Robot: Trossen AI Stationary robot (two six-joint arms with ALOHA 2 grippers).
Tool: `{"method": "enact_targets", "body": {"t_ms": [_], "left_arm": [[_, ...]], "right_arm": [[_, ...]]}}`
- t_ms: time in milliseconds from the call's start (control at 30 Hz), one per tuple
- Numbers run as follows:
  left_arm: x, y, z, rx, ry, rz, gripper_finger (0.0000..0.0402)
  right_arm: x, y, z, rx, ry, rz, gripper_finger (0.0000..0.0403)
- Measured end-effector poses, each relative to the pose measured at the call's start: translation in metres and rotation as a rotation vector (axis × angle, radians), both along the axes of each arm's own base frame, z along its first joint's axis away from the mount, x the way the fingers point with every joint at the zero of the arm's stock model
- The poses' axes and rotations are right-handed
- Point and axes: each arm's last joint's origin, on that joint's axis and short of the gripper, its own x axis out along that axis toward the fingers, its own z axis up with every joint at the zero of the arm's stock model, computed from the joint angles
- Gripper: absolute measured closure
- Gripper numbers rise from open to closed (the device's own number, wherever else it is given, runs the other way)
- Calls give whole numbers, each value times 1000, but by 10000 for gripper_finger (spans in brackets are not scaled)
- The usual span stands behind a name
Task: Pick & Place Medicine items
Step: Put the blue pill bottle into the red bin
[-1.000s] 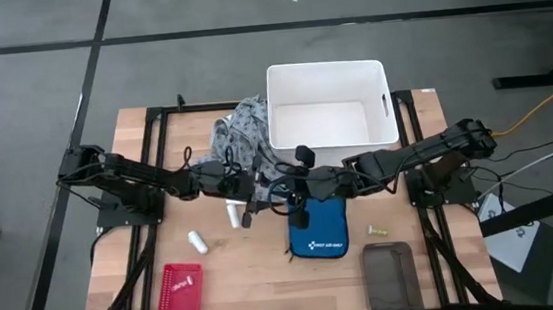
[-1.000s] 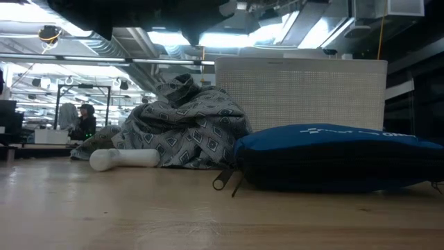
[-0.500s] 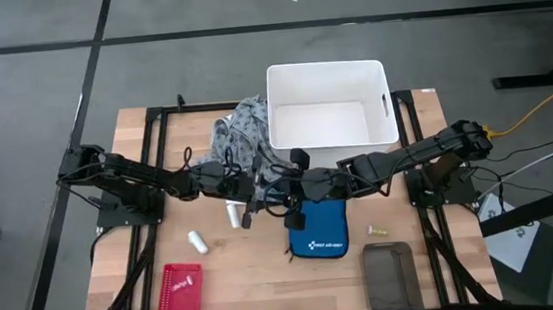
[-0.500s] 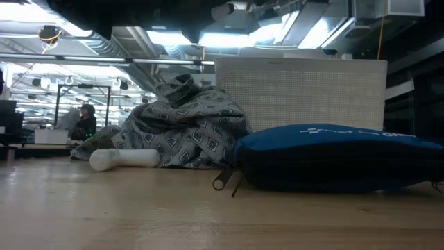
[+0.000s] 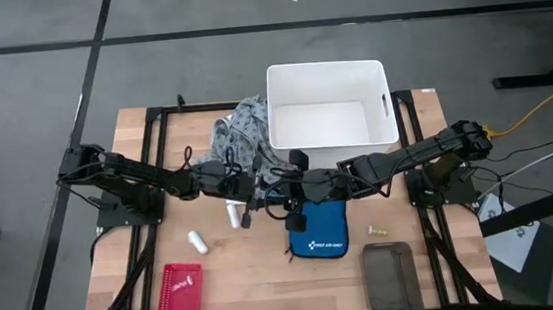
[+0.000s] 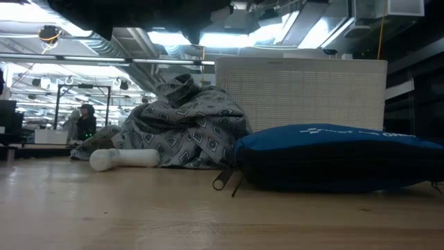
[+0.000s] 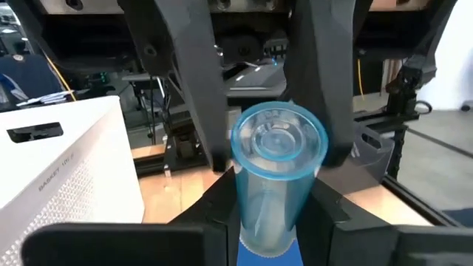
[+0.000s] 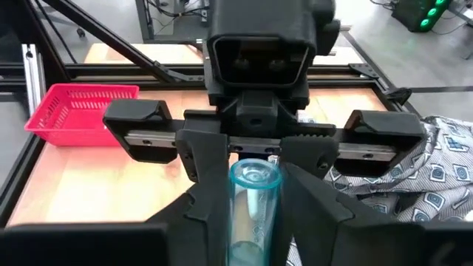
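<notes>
A clear, blue-tinted tube (image 7: 277,185) is held level between my two grippers over the table's middle, above the blue pouch (image 5: 319,234). My left gripper (image 7: 275,210) is shut on one end and my right gripper (image 8: 251,203) on the other, the two facing each other. Two white rolls (image 5: 233,214) (image 5: 198,243) lie on their sides on the wood to the left of the pouch. One of the rolls (image 6: 125,158) shows in the low view. A small yellowish bit (image 5: 377,231) lies to the right of the pouch. My left gripper pinches the tube's body (image 7: 262,214) between its two fingers, coming level from the table's left, with the tube lying along the fingers and lifted clear. My right gripper pinches the tube's other end (image 8: 251,222) between its two fingers, slanting down from the table's right, with the tube pointing straight out toward the left gripper.
A white basket (image 5: 325,75) stands at the far middle, with a crumpled grey patterned cloth (image 5: 239,133) against its left side. A red basket (image 5: 180,289) sits near left and a grey tray (image 5: 391,277) near right. Bare wood lies between the rolls and the red basket.
</notes>
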Motion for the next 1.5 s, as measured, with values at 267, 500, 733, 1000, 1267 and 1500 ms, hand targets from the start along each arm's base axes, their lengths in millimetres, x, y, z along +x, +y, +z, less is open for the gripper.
{"method": "enact_targets", "body": {"t_ms": [267,500,733,1000,1267,1500], "left_arm": [[0,0,-7,8,70,3,321],[-11,1,-5,28,164,11,323],[-51,-18,6,-29,385,-59,324],[-99,-58,-1,-277,733,-58,325],[-122,-106,-15,-521,964,-46,323],[-140,-146,-32,-679,1139,8,323]], "right_arm": [[-8,-2,11,-6,-25,-12,199],[-37,-8,27,-67,28,-116,163],[-53,-14,24,-95,134,-173,159],[-54,-15,22,-147,170,-147,159],[-54,-17,22,-184,182,-124,159],[-53,-15,22,-157,191,-81,159]]}}
